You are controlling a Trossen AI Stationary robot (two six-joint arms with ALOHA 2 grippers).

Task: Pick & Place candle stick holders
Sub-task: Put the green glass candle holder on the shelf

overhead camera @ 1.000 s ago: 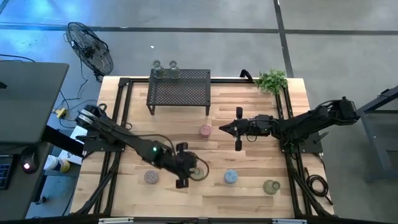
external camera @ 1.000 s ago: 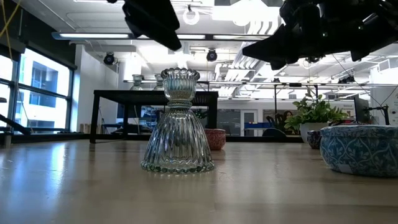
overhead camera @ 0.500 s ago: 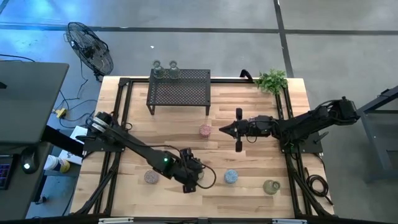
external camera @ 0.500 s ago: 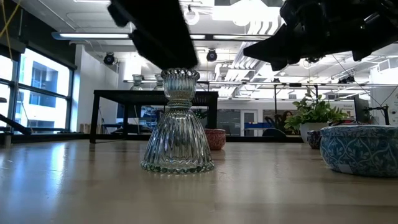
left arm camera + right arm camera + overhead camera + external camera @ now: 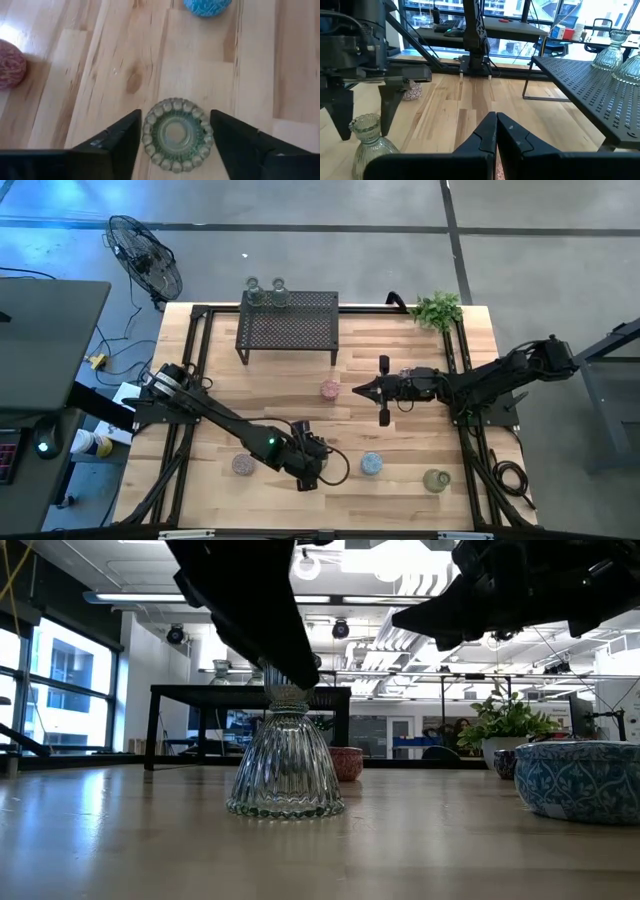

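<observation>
With jaws apart on either side of the clear glass holder [image 5: 174, 134], left gripper [image 5: 312, 470] positioned at 6 o'clock on the counter [image 5: 400, 490], not clamped. Holder upright on counter. Blue holder [image 5: 371, 464] at its 3 o'clock. Right gripper [image 5: 358, 389] closed together, empty, above counter centre, near pink holder [image 5: 330, 389].
</observation>
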